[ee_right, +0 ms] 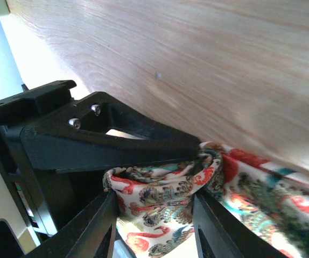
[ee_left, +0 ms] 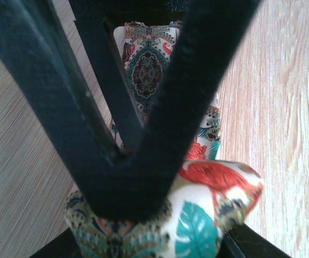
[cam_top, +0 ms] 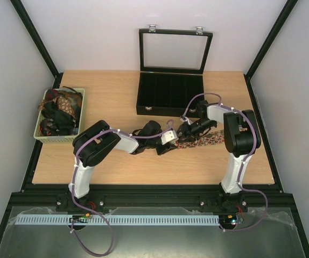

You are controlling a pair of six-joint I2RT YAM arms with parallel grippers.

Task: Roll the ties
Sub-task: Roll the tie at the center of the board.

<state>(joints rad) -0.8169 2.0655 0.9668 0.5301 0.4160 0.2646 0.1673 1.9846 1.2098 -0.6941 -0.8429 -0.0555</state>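
Note:
One tie (cam_top: 205,138), patterned in white, red and teal, lies across the table's middle, its loose length running right. Its left end is rolled into a wad (ee_left: 197,209), and both grippers meet there. My left gripper (cam_top: 170,141) is shut on the wad, which fills the space between its fingers in the left wrist view (ee_left: 154,236). My right gripper (cam_top: 187,130) is shut on the same bunched fabric (ee_right: 160,188), with the left gripper's black finger (ee_right: 106,140) pressed against it. More ties (cam_top: 63,110) are heaped in the basket at the left.
A pale green basket (cam_top: 40,137) stands at the table's left edge. A black compartmented case (cam_top: 170,94) with its glass lid (cam_top: 175,51) raised stands at the back centre, just behind the right arm. Bare wood (cam_top: 144,166) lies near the front edge.

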